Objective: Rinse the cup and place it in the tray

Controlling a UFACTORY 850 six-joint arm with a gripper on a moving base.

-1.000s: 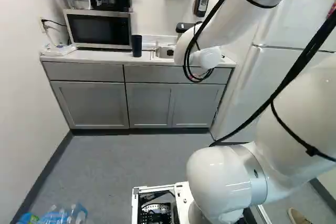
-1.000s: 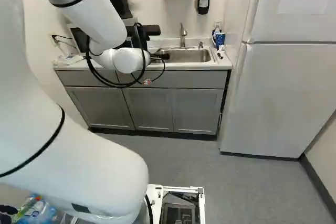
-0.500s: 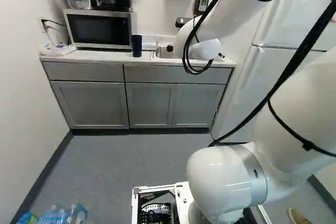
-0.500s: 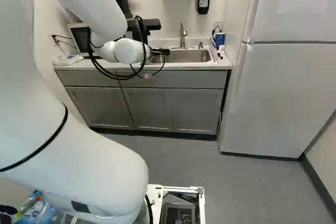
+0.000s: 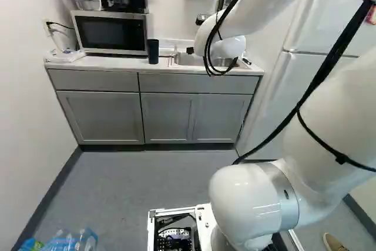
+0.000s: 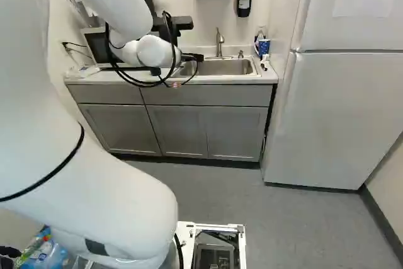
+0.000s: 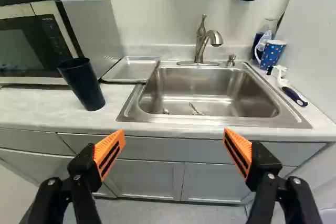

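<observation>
The gripper (image 6: 192,58) is partly hidden behind the wrist in the right base view, in front of the sink. In the wrist view the gripper (image 7: 174,142) stands open, nothing between its orange pads, short of the counter's front edge. A dark blue cup (image 7: 83,83) stands upright on the counter, ahead of the gripper and off to the microwave side; it also shows as a dark cup (image 5: 153,51) in the left base view. Between cup and sink, a shallow metal tray (image 7: 131,70) lies flat against the sink's rim.
The steel sink (image 7: 210,92) has a faucet (image 7: 201,43) behind it and small metal items in its basin. A microwave (image 7: 39,43) stands beside the cup. Past the sink are a dotted mug (image 7: 271,53) and a brush (image 7: 289,88). A fridge (image 6: 340,118) stands at the right.
The wrist has shifted upward in the right base view and turned a little, and a dark gripper part now shows beside it in the left base view. The base and cup have not moved.
</observation>
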